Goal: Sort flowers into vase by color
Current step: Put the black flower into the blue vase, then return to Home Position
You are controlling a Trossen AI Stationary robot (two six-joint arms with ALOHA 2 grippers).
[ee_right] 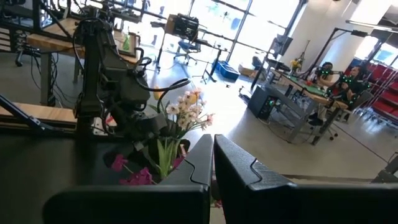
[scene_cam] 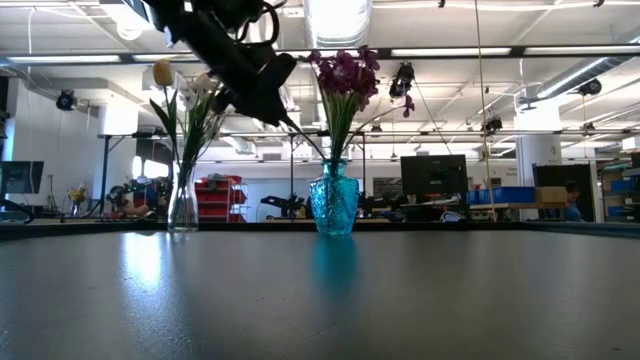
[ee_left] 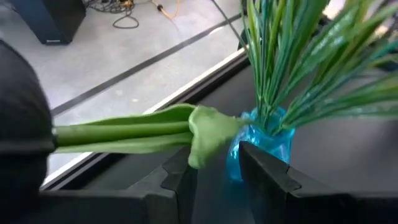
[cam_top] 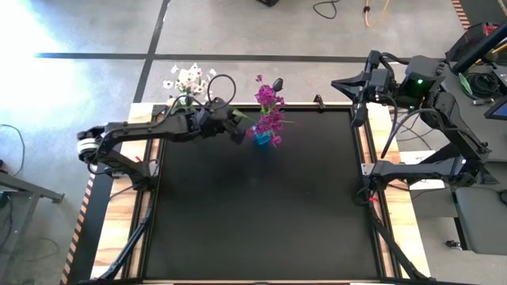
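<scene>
You look straight down on the whole table (cam_top: pixel 253 206) from overhead; the low camera looks level across it. Both catch the blue vase (scene_cam: pixel 334 203). Your left wrist camera sits close above that vase.

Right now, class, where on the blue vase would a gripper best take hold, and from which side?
Take the blue vase at its narrow neck, just under the flared rim, which would likely stop it slipping. Come in level across the table, opposite the left gripper, which crowds the other side. The magenta flowers spread above and block the top.
</scene>
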